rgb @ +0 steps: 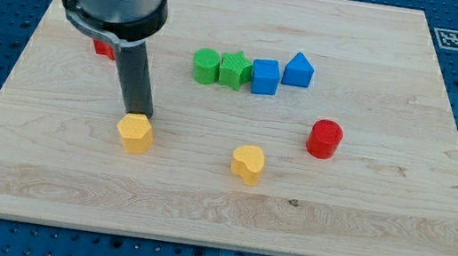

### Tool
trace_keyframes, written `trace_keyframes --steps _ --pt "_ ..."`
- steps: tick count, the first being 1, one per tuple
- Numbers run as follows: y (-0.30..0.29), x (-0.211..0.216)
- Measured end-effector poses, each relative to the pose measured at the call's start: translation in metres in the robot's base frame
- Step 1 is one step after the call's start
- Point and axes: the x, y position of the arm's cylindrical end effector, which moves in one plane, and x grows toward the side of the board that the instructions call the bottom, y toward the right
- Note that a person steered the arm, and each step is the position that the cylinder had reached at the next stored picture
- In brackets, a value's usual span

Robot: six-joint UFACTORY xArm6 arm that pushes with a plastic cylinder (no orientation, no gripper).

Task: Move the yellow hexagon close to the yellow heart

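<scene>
The yellow hexagon lies on the wooden board, left of centre. The yellow heart lies to its right, about a fifth of the board's width away. My tip stands at the hexagon's top edge, touching it or nearly so. The dark rod rises from there to the arm's grey body at the view's top left.
A green block, a second green block, a blue cube and a blue pointed block form a row above centre. A red cylinder stands at the right. A red block is partly hidden behind the arm.
</scene>
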Motion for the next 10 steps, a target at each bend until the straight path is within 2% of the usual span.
trace_keyframes --steps 1,2,3,8,10 --pt "-0.036 0.001" --pt "-0.052 0.021" --pt "-0.052 0.023" --pt "-0.017 0.033" --pt "0.026 0.034"
